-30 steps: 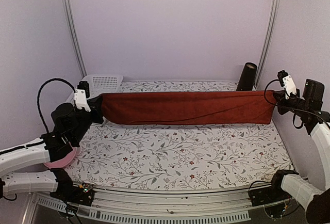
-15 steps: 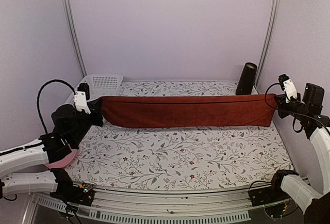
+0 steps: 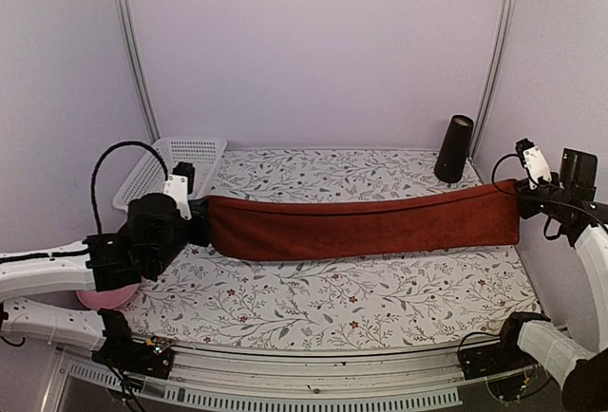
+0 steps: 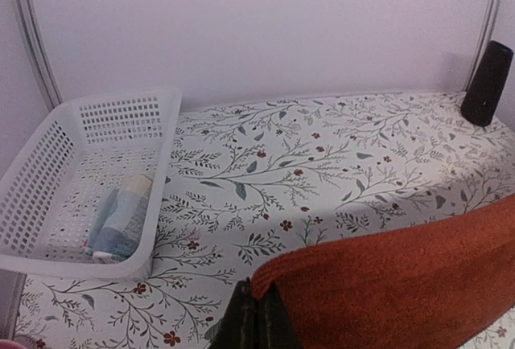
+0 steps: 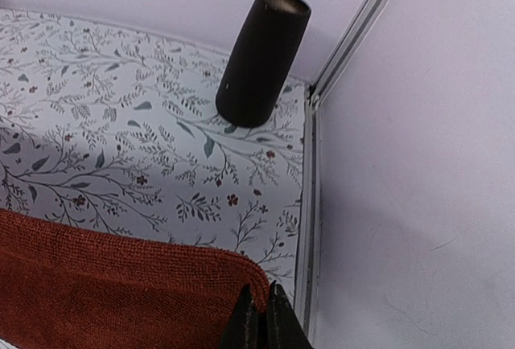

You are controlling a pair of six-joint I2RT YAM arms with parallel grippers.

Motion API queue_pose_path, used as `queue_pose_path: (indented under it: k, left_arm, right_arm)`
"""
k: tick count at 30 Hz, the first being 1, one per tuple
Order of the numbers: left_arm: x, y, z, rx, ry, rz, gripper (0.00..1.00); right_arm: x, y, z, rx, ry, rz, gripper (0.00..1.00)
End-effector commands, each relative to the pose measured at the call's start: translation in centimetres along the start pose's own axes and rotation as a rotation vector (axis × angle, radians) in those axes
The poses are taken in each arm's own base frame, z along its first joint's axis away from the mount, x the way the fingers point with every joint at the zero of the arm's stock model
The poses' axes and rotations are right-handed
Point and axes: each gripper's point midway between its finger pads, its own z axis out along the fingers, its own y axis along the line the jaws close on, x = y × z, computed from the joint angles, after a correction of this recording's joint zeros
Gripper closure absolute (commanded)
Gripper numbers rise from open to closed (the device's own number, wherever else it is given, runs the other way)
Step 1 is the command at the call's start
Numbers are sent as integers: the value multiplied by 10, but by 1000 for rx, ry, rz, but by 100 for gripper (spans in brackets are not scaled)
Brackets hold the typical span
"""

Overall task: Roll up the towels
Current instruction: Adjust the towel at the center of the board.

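The checked towel (image 4: 121, 214) lies rolled in the basket (image 4: 36, 192) at ten o'clock; the red towel (image 3: 361, 227), stretched nine to three o'clock and pinched by the left pincer (image 4: 256, 321) and right pincer (image 5: 259, 321), is not rolled yet.

High rear camera overlooks table (image 3: 380, 298); close wrist cameras both catch black cylinder (image 5: 259, 59)
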Motion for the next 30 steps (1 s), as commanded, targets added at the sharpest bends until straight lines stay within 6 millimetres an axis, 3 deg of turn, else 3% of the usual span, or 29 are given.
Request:
queue_pose_path:
  k: [1,6,9,13,15,18,21,26,30]
  left_arm:
    - [22,-5,46,-66,161,105,100]
    - [66,-15,126,-48,369,185,100]
    - [82,-17,170,-82,435,249,100]
    - [102,-15,220,-118,505,282,100]
    - [112,-13,232,-134,519,298,100]
    - [102,-13,234,-142,484,291,100]
    - [86,-6,222,-164,442,284,100]
    - [63,1,179,-157,389,240,100]
    - [69,3,134,-152,388,226,100]
  right_arm:
    - [36,-8,48,-13,194,19,98]
    - [74,-13,117,-41,377,30,98]
    - [92,-22,152,-12,463,27,98]
    - [104,-32,183,35,508,33,98]
    - [104,-32,191,46,495,41,98]
    - [100,-31,193,53,470,43,98]
    - [90,-26,182,31,429,44,98]
    - [71,-13,145,-22,332,4,98]
    - [68,6,107,-81,272,-47,98]
